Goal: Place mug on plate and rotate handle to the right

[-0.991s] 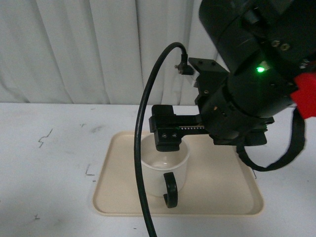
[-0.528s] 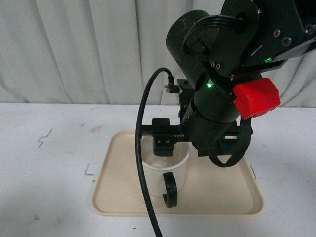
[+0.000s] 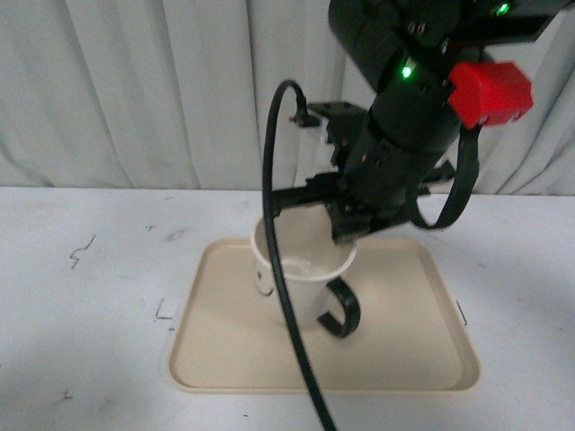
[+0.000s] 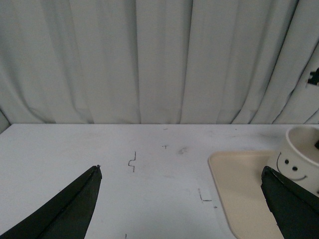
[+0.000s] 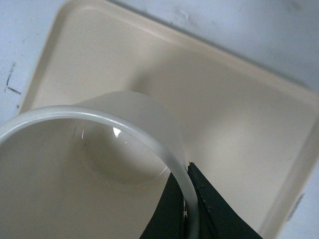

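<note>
**Mug held by its rim, tilted over the plate**

On the left the matte white table (image 3: 90,296) carries a few small dark scuff marks (image 3: 83,250), and a pleated pale curtain (image 3: 135,90) hangs behind it. The left tool (image 4: 180,170) hovers over this part of the table with its two black, tapering fingers (image 4: 65,214) spread wide and nothing between them.

Towards the middle lies the plate (image 3: 404,359), a flat beige plastic rectangle with rounded corners and a low raised rim. The mug (image 3: 301,278) is over its middle part. It is a wide, smooth, cream-white cylinder, leaning so that its mouth tips toward the camera. A black smiley face (image 4: 291,167) shows on its left side. Inside it is empty and glossy, with one small highlight on the bottom. Whether its base touches the plate cannot be told.

The handle (image 3: 341,310), a thick shiny black C-shaped loop, sticks out at the mug's front right. A black cable (image 3: 274,242) arcs down in front of the mug.

The right tool (image 3: 346,238) comes in from above and pinches the mug's right rim, one black finger (image 5: 209,209) outside the wall and one inside. A red block (image 3: 490,92) sits on the arm above it.
</note>
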You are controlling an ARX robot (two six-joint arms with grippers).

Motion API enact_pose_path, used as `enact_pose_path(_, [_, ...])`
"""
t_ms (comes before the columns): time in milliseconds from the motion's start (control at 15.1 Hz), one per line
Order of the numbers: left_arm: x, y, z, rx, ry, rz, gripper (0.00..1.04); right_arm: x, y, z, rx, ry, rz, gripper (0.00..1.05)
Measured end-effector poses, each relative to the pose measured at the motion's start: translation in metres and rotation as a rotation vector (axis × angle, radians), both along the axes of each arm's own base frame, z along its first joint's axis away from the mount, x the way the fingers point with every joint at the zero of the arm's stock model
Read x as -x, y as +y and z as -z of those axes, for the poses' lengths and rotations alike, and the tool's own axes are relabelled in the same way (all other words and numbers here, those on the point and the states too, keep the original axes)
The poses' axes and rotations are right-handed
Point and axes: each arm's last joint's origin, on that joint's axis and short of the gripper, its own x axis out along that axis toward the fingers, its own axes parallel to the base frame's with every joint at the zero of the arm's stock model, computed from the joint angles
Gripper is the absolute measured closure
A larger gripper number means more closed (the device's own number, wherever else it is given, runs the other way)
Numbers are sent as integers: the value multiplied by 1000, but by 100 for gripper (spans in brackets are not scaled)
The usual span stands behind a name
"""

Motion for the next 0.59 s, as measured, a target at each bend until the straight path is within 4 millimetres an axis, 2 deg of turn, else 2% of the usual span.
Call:
enact_pose_path(66, [0, 0, 0, 0, 0, 0, 7, -6, -5, -9, 36, -48, -93, 102])
enact_pose_path(132, [0, 0, 0, 0, 0, 0, 7, -2, -9, -12, 63, -58, -225, 102])
enact_pose_path(198, [0, 0, 0, 0, 0, 0, 7, 6, -9, -9, 85, -9, -381, 102])
enact_pose_path(396, [0, 0, 0, 0, 0, 0, 7, 14, -2, -2, 189, -46, -792, 102])
enact_pose_path(594, [0, 0, 0, 0, 0, 0, 7, 8, 1, 11, 247, -86, -983, 102])
